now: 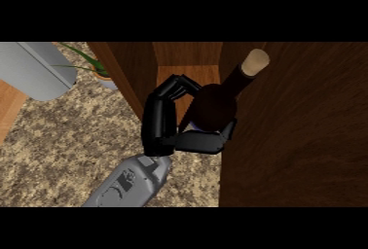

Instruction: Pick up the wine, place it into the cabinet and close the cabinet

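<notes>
The wine bottle (214, 109) is dark, with a tan top (255, 61). It is tilted, its neck pointing up and to the right in the head view. My left hand (201, 142) is shut on the bottle's body: the fingers (159, 116) run up its left side and curl over it, and the thumb sits at its lower right. The bottle is at the opening of the wooden cabinet (133, 78), in front of the lighter inner shelf (188, 73). A wide dark wooden panel (295, 146) of the cabinet fills the right side. The bottle's base is hidden by my hand.
The speckled stone counter (64, 146) spreads left of the cabinet. A small potted plant (97, 70) stands at the back beside the cabinet's left wall. A grey rounded object (36, 68) lies at the top left, with a strip of light wood (9, 109) under it.
</notes>
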You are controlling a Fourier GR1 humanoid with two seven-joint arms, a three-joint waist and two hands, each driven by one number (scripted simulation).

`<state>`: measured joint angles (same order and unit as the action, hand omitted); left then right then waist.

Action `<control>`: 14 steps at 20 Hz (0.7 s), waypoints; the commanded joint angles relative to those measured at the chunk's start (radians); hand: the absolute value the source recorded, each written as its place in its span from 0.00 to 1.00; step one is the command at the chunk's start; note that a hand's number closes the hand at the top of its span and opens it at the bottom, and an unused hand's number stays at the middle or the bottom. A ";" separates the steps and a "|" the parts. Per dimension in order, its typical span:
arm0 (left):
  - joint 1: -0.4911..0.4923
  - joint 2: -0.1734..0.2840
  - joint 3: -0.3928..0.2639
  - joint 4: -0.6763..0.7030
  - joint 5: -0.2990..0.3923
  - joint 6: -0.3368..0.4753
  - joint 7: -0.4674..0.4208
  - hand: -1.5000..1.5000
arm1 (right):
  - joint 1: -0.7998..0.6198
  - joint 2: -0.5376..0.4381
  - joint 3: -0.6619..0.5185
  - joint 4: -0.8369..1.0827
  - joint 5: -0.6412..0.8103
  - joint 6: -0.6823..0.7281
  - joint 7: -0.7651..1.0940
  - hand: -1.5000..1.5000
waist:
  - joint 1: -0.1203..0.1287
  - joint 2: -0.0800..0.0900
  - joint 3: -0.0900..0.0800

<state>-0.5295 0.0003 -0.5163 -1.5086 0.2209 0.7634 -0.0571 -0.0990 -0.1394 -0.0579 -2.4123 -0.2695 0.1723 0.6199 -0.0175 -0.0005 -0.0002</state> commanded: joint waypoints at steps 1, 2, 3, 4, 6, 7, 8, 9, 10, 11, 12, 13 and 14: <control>0.030 0.000 -0.048 0.052 0.084 0.053 -0.117 1.00 | 0.064 0.045 0.056 -0.147 -0.025 -0.022 0.027 0.00 | -0.002 0.001 0.000; -0.026 0.000 0.014 0.103 0.100 0.015 -0.114 1.00 | 0.011 0.000 -0.023 -0.118 -0.097 -0.016 0.045 0.00 | 0.000 0.001 0.000; 0.018 0.000 0.012 0.085 0.081 -0.022 -0.114 1.00 | 0.052 0.005 -0.006 -0.156 -0.081 -0.012 0.054 0.00 | 0.003 0.000 0.000; -0.026 0.000 -0.058 0.157 0.103 0.029 -0.154 1.00 | 0.008 0.010 0.005 -0.106 -0.081 -0.012 0.038 0.00 | -0.003 0.002 0.000; -0.013 0.000 -0.038 0.174 0.115 0.036 -0.194 1.00 | 0.016 -0.035 -0.085 -0.082 -0.166 0.032 0.030 0.00 | 0.000 0.001 0.000; 0.068 0.000 -0.089 0.174 0.073 0.030 -0.232 1.00 | 0.067 0.000 -0.028 -0.134 -0.104 0.020 0.027 0.00 | -0.001 -0.001 0.000; 0.003 0.000 -0.044 0.181 0.039 0.020 -0.146 1.00 | -0.035 0.005 0.010 -0.100 -0.054 -0.029 0.065 0.00 | 0.011 -0.001 0.000; 0.024 0.000 -0.080 0.262 0.132 0.026 -0.290 1.00 | 0.023 0.004 -0.018 -0.092 -0.081 0.011 0.015 0.00 | -0.004 0.002 0.000; 0.020 0.000 -0.033 0.264 0.072 -0.003 -0.260 1.00 | 0.009 -0.006 -0.037 -0.151 -0.107 -0.024 0.078 0.00 | 0.000 0.000 0.000; 0.032 0.005 -0.014 0.246 0.052 -0.022 -0.247 1.00 | 0.042 -0.006 -0.033 -0.169 -0.097 -0.007 0.060 0.00 | 0.004 -0.002 0.000; -0.022 0.000 -0.028 0.307 0.104 0.002 -0.257 1.00 | 0.004 0.011 0.017 -0.111 -0.053 -0.013 0.049 0.00 | 0.002 0.001 0.000; -0.014 0.006 0.028 0.291 0.056 -0.044 -0.258 1.00 | 0.053 0.002 -0.040 -0.124 -0.105 0.007 0.029 0.00 | 0.005 0.000 0.000; 0.044 0.000 0.017 0.278 0.061 -0.043 -0.296 1.00 | -0.014 -0.001 -0.006 -0.138 -0.064 -0.035 0.080 0.00 | 0.009 -0.001 0.000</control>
<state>-0.5174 0.0018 -0.5290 -1.2593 0.2944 0.7495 -0.3003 -0.1160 -0.1401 -0.0643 -2.4053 -0.2777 0.1737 0.6214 -0.0139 -0.0005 -0.0001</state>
